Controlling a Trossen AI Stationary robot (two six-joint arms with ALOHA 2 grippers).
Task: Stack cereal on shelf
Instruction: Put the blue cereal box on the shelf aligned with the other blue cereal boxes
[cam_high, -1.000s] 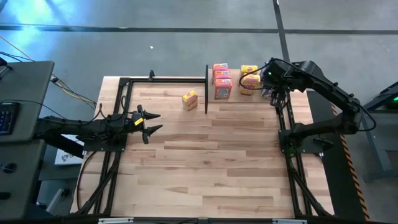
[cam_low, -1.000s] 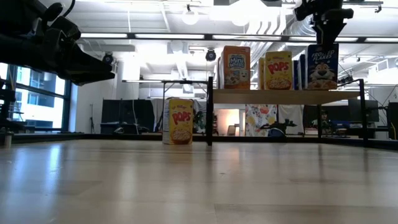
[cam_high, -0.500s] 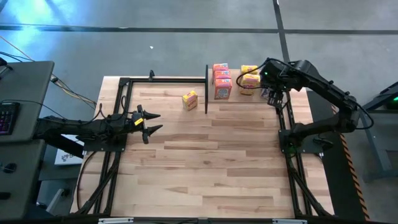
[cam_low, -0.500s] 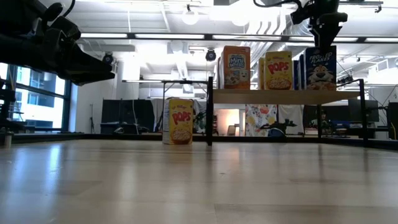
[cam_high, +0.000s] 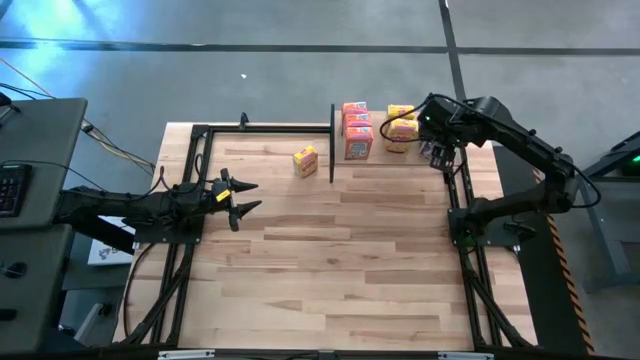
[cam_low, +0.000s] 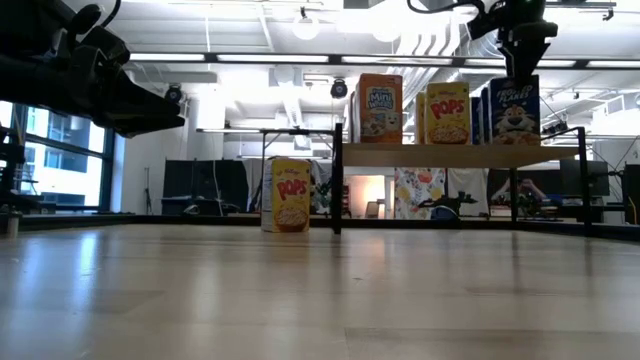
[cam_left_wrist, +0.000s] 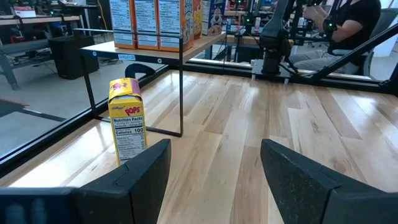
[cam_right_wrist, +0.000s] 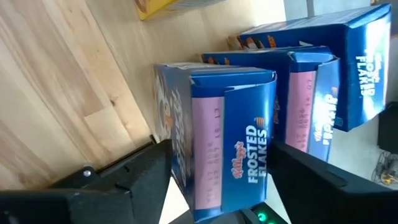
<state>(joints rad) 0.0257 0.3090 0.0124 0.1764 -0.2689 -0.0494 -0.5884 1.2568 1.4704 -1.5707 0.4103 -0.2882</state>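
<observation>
Your right hand (cam_low: 522, 40) hovers open around the blue cereal box (cam_low: 516, 110) at the shelf's (cam_low: 460, 155) right end, apparently releasing it. One yellow box (cam_high: 306, 160) waits on the worktop (cam_high: 330, 260) beside the shelf; your left hand (cam_high: 240, 197) idles open at the left edge.

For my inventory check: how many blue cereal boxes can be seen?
3. All stand in a row on the shelf: front box, middle box, back box.

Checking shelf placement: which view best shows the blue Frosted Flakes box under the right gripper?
The right wrist view: the blue box fills it, standing between open fingers. The low view shows its front on the shelf; overhead the arm hides it; the left wrist view misses it.
</observation>
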